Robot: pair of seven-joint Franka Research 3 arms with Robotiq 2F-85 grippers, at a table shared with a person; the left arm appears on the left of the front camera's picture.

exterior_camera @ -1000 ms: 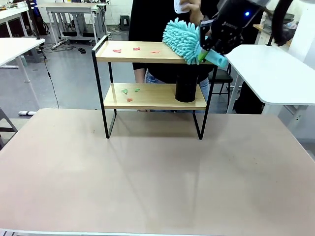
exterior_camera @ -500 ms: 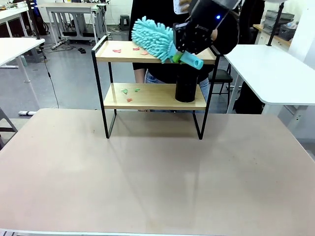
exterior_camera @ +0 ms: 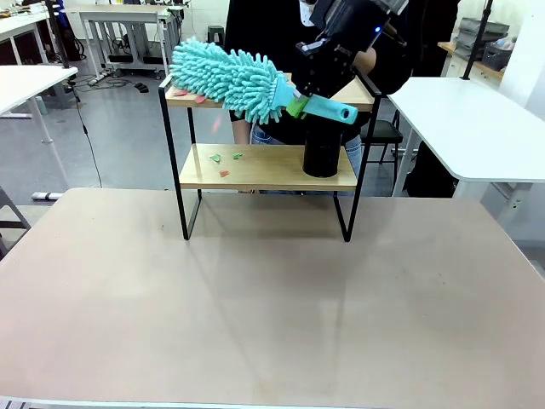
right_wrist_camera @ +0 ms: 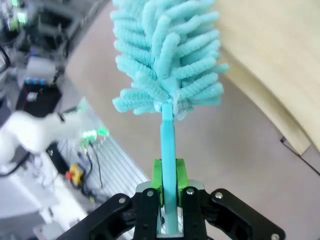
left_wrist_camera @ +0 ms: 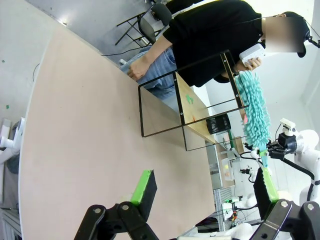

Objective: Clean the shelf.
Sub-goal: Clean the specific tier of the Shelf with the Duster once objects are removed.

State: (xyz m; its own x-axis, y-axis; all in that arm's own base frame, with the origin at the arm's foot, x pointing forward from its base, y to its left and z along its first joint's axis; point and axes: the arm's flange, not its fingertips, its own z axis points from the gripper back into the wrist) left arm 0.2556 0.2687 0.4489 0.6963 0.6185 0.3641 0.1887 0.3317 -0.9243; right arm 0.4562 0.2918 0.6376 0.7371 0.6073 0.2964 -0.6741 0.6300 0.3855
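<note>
"Shelf (exterior_camera: 272,167): far side of the table (exterior_camera: 255,298), about the middle, person (exterior_camera: 255,25) standing right behind it. How clean do you make it?"

"Not clean yet. On the top board, red scraps (exterior_camera: 201,99) are bunched near the left end, just under the duster (exterior_camera: 230,75). On the lower board, green scraps (exterior_camera: 215,158) and one red bit lie left of centre. A black cup (exterior_camera: 322,153) stands on the right of that board."

"Who has the duster?"

"Right gripper (exterior_camera: 296,104). The jaws are clamped tight on the blue handle, green pads on either side. The head lies roughly level over the left half of the top board. I can't tell from here whether the fibres touch the wood."

"And the left gripper (left_wrist_camera: 206,187)?"

"High over the table on our side, well away from the shelf. Its jaws are spread wide with nothing between them."

"So how far along?"

"My guess is partway through the top board. The right stretch of it looks bare, but the scraps at the left end haven't all gone over the edge. The lower board looks untouched, and that cup may get in the way of a sweep down there."
</note>
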